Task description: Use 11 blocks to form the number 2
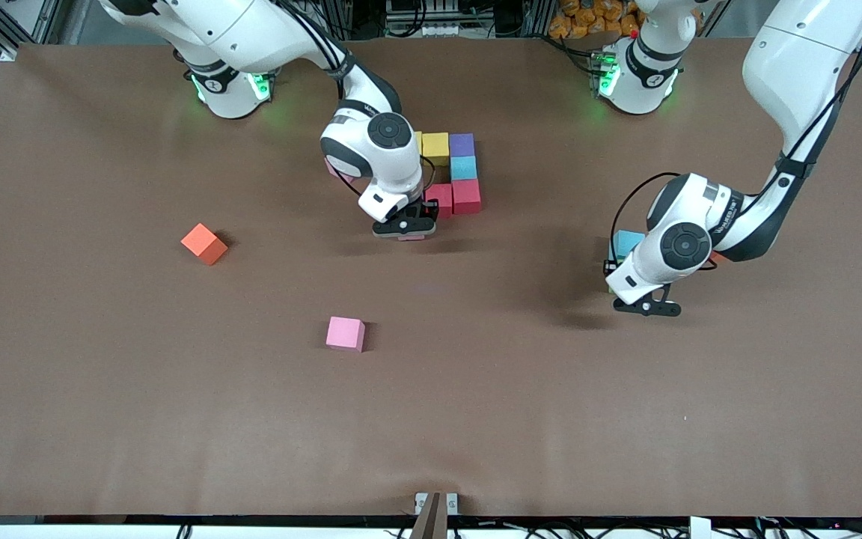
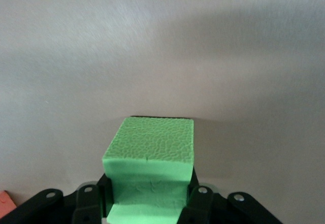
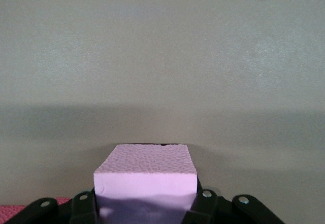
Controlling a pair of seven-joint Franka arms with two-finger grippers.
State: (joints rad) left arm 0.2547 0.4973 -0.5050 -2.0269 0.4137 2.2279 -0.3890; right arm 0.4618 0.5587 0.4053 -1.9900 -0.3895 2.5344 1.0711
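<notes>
Brown matte cloth (image 1: pixel 102 419) is covering your whole table, with frame rails and cables lining the robots' edge. You are seeing wide bare cloth toward the front camera, where only a pink foam cube (image 1: pixel 346 334) and, toward the right arm's end, a tilted orange foam cube (image 1: pixel 204 244) are lying well apart.

Your partly built number 2 (image 1: pixel 451 174) is sitting near the robots' edge at mid-table; its long axis is running from that edge toward the front camera. Two yellow cubes (image 1: pixel 435 147) and a purple cube (image 1: pixel 462 144) are forming the row nearest the robots, a light blue cube (image 1: pixel 464 168) is touching the purple one, and two red cubes (image 1: pixel 455 198) are lying side by side below.

Your right gripper (image 1: pixel 403 227) is clenching a pale purple foam cube (image 3: pixel 145 174) just beside the red pair. Your left gripper (image 1: pixel 646 305) is clamping a green foam cube (image 2: pixel 149 155) low over the cloth toward the left arm's end, beside another light blue cube (image 1: pixel 628 242).
</notes>
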